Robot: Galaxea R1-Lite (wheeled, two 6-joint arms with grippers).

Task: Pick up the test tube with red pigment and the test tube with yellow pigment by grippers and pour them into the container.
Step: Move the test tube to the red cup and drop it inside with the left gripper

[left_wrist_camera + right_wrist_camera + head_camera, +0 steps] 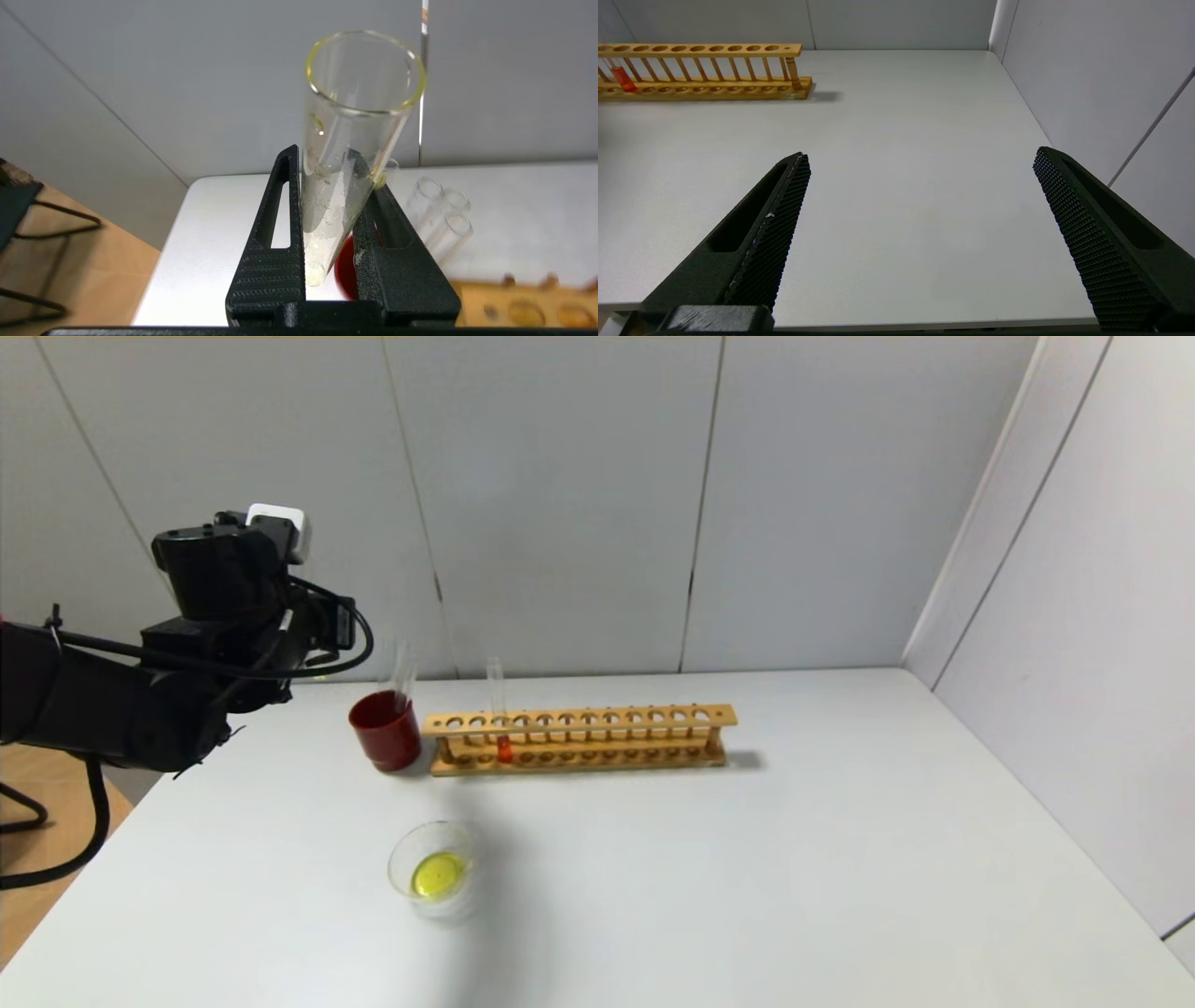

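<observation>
White table (840, 859) filling most of head view, matte, faint soft shadows. Pale grey panelled wall (560, 504) behind, thin dark vertical seams. Second grey panelled wall (1074, 644) along right edge, meeting back wall at far corner. Light wood floor (37, 803) past table's left edge. Even, diffuse lighting.
</observation>
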